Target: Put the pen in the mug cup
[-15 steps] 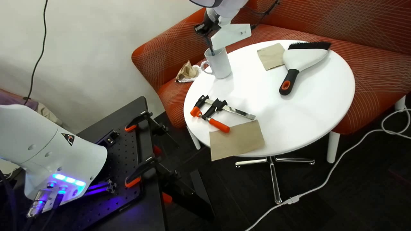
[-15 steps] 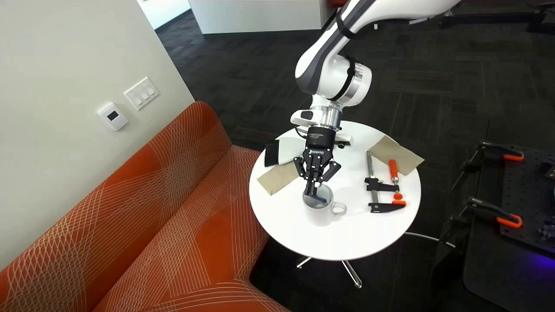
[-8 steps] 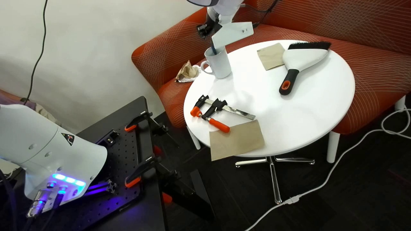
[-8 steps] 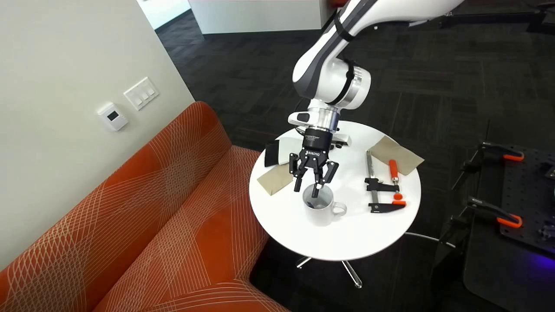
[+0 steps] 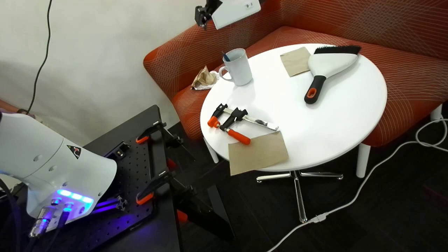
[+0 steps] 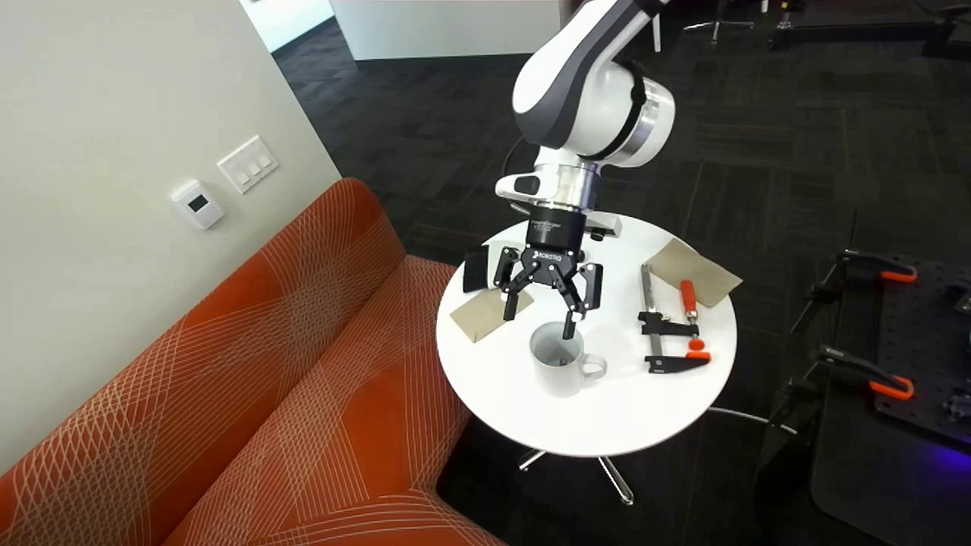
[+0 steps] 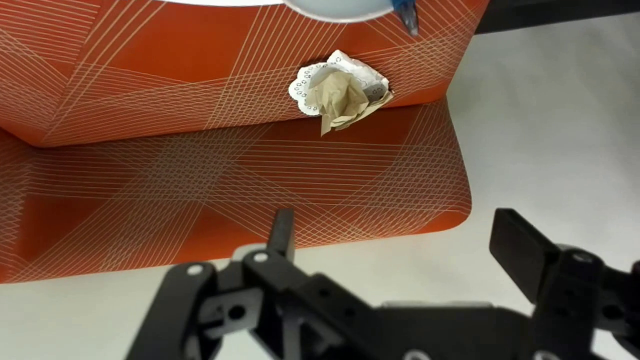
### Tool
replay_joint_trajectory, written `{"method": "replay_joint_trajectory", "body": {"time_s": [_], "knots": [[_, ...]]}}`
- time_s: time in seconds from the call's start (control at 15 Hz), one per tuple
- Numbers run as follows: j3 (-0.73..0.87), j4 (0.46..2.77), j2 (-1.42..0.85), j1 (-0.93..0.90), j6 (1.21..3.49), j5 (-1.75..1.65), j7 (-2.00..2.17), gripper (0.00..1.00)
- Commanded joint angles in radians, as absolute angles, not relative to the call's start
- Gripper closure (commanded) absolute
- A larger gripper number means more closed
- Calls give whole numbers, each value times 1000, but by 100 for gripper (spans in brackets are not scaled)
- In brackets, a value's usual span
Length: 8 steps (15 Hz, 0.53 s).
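The white mug cup [image 5: 241,70] stands upright near the table's edge. Inside it leans the dark blue pen [image 5: 226,57], its upper end poking out over the rim on the handle side. The wrist view catches part of the mug's rim [image 7: 335,15] at the top, with the tip of the pen [image 7: 408,19] beyond it. My gripper [image 6: 539,317] is raised above the table, apart from both mug and pen. Its fingers are spread wide with nothing between them, as the wrist view of the gripper [image 7: 394,230] confirms.
An orange-handled clamp [image 5: 241,117] and a brown napkin [image 5: 260,154] lie on the white table. Across from them are a dustpan with a brush [image 5: 330,64] and another napkin [image 5: 294,62]. Crumpled paper [image 7: 345,95] rests on the orange couch [image 7: 165,180]; a wall is behind.
The gripper has opened and let go of the pen, then lifted away from the mug. Left in the mug, the pen has tipped over to lean toward the handle side.
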State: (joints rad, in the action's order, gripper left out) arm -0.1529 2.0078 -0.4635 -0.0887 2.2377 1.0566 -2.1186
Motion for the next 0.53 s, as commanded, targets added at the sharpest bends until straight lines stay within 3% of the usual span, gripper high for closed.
{"method": "replay_joint_trajectory", "body": {"time_s": [0.0, 0.47], "knots": [[-145, 2102, -325, -111, 2255, 985, -2036, 0], [-160, 2091, -307, -94, 2236, 926, -1991, 0]]}}
